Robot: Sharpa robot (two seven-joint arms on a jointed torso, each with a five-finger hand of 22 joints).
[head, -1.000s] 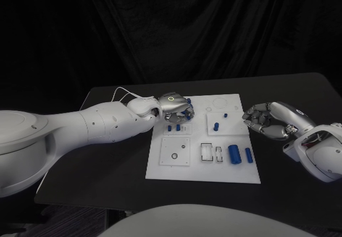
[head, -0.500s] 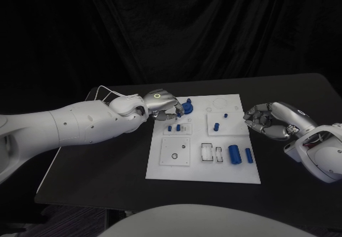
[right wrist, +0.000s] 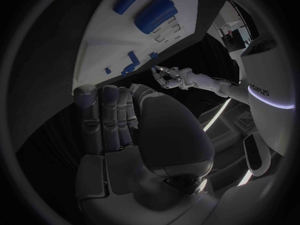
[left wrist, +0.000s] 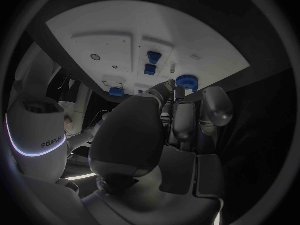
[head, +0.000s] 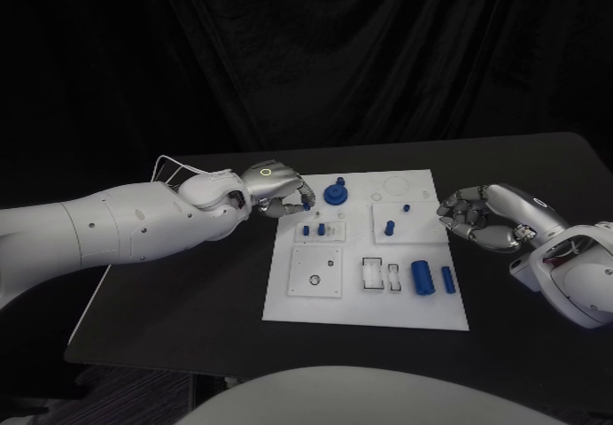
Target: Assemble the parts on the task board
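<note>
So your left hand (head: 275, 188) is sitting at the far left corner of the task board (head: 335, 301), fingers curled in with a small blue peg pinched in them, and the tips are just beside the round blue knob part (head: 336, 192) that stands on the board near that corner. From the left wrist view that same knob (left wrist: 186, 81) sits just past the fingertips (left wrist: 177, 92), close but I can't tell if they actually touch it. Your right hand (head: 488, 216) hangs off the board's right edge, fingers curled into the palm and holding nothing, a bit apart from the board itself. On the board, toward the near right corner, you've got a fat blue cylinder (head: 419, 274) lying flat with a slimmer blue pin (head: 446, 278) right beside it, closer to the edge. A couple of small blue pegs (head: 314, 229) stand in the little block just nearer than the knob, and two more blue bits (head: 387, 225) stand on the square plate toward your right hand.
</note>
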